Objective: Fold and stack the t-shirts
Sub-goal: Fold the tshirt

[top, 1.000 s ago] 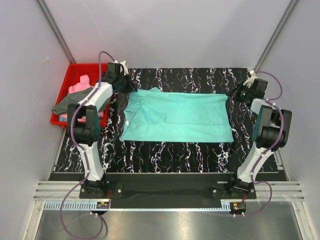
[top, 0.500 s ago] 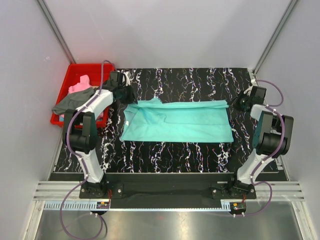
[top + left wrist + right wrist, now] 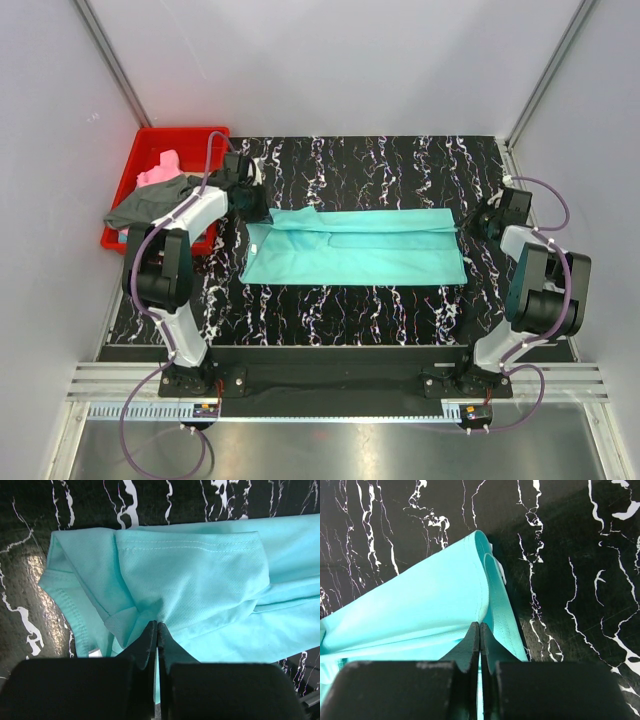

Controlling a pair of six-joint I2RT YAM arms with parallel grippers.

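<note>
Clenching opposite ends of the teal t-shirt (image 3: 355, 250), the left gripper (image 3: 158, 625) and right gripper (image 3: 479, 625) likely kept its lengthwise fold straight.

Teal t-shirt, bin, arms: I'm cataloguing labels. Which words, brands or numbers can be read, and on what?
None readable.
The teal t-shirt shows no print or tag.
The red bin looks unmarked.
The small orange parts by the arm bases are too small to tell.

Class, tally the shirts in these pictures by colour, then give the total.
Teal shirt, spread on the table: 1
Pink shirt, in the red bin: 1
Dark grey shirt, draped over the bin's edge: 1
Total: 3
</note>
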